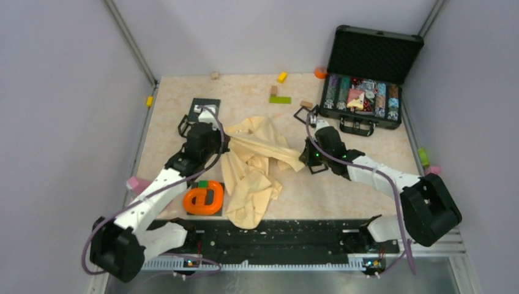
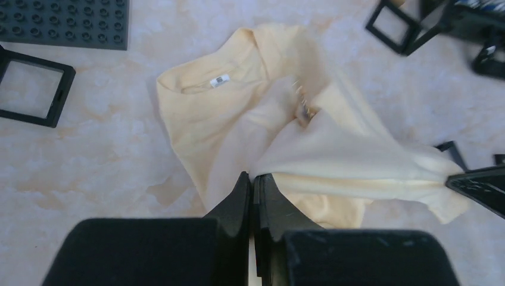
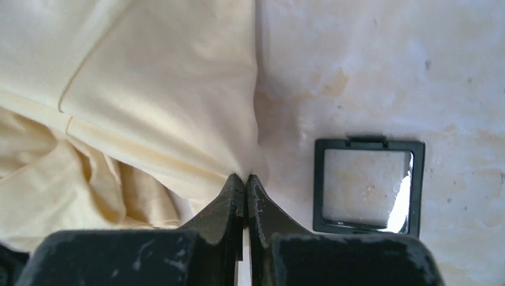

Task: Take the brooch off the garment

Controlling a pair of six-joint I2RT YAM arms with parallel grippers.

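— Left claw [image 2: 253,177] sits right under its own camera, jaws pressed together on a pinch of the garment [image 2: 238,113]. What about the other one?

— Right claw [image 3: 245,177] is closed just as tight on an edge of the same pale yellow cloth. It is just beside a black square frame [image 3: 369,185] lying on the worktop [image 3: 387,59]. A band of fabric is drawn taut between the two claws.

— Where is the brooch?

— The left wrist view shows it best. The brooch [image 2: 302,108] is a tiny tan-gold glint on the ridge of the stretched fold. It lies ahead of the left claw and a little to its right, and right of and slightly below the neck label [image 2: 219,80].

— Which way does its long axis run?

— It reads as a short streak running roughly away from the left claw, leaning slightly. It is too small for me to be sure.

— Which arm is nearer?

— The left, clearly. In that view the right claw shows only at the far right edge, well apart from the brooch, and the right wrist camera sees no brooch at all.

— So what does the next move call for?

— My judgement is that one claw must let go to pluck while the other holds the cloth. The left has the shorter reach, straight up the fold. The risk is that letting go slackens the ridge and the brooch tips under a crease.
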